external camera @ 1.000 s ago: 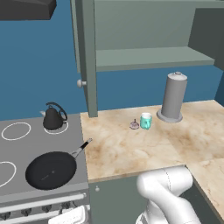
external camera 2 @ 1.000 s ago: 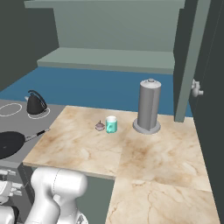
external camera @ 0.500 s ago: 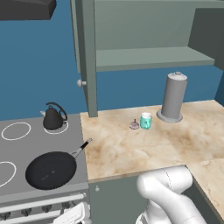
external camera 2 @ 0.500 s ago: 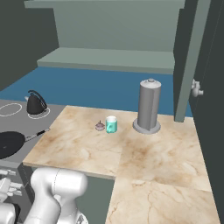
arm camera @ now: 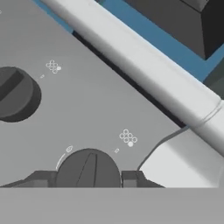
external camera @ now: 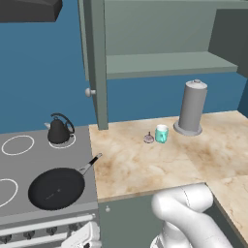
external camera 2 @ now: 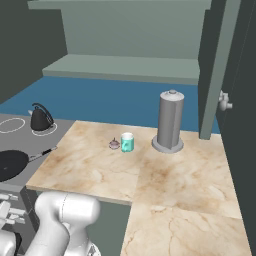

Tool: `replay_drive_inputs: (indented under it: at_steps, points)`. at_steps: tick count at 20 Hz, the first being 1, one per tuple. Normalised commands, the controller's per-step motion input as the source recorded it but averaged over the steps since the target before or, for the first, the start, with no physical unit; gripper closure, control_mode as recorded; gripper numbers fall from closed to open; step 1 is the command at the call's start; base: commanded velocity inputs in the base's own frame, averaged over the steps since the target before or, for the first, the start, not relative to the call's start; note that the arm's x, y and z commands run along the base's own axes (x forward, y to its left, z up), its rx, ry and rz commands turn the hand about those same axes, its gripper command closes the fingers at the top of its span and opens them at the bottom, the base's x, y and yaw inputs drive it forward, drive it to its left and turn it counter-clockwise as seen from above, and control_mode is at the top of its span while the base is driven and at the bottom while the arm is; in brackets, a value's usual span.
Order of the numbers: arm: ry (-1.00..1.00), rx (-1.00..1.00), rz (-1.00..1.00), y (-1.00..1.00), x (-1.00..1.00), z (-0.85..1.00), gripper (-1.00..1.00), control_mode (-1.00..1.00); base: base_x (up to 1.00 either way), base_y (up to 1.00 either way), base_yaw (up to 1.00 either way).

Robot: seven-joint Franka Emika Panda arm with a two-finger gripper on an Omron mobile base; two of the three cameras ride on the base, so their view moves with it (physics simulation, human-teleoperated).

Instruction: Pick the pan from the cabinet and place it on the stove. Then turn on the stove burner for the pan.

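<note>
Already on the stove (external camera: 29, 164), the pan (external camera: 55, 187) sits on the front burner ring nearest the table (external camera: 160, 164): round, shallow, matte black, its thin dark handle angled up and right toward the marble edge.

Stove: flat grey cooktop with white rings, pale bars and dark knobs along its front.

Table: beige marble top, blue wall behind.

Cabinet (external camera: 160, 63): grey-green, door swung open, round door knob, inner shelf bare.

Other items: black kettle (external camera: 59, 130) on a rear ring; grey cylindrical canister (external camera: 192, 107); small teal cup (external camera: 161, 133) with a tiny dark object (external camera: 148, 139) just beside it.

Fingers (arm camera: 88, 179): the two tips stand either side of a dark stove knob (arm camera: 87, 168), closed about it. A second knob (arm camera: 16, 93) lies apart on the panel.
</note>
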Motion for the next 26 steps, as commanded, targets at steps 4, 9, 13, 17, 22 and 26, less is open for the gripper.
replay_drive_inputs:
  at_steps: [4,9,13,17,22,26]
  points:
    - [0.09,-0.23,0.00,0.00,-0.13,0.07,1.00,-1.00,0.00,0.00,0.00]
    - [0.09,-0.24,0.00,0.00,-0.11,0.00,1.00,-1.00,0.00,0.00,0.00]
    - [0.11,-0.23,0.00,0.03,-0.05,0.00,1.00,-1.00,0.00,0.00,0.00]
    - [0.12,-0.25,0.00,0.10,-0.10,0.00,1.00,-1.00,0.00,0.00,0.00]
    - [0.16,-0.24,0.00,0.14,-0.04,-0.01,-1.00,-1.00,0.00,0.00,0.00]
    - [0.11,-0.13,0.00,0.17,0.00,-0.15,-1.00,-1.00,0.00,0.00,0.00]
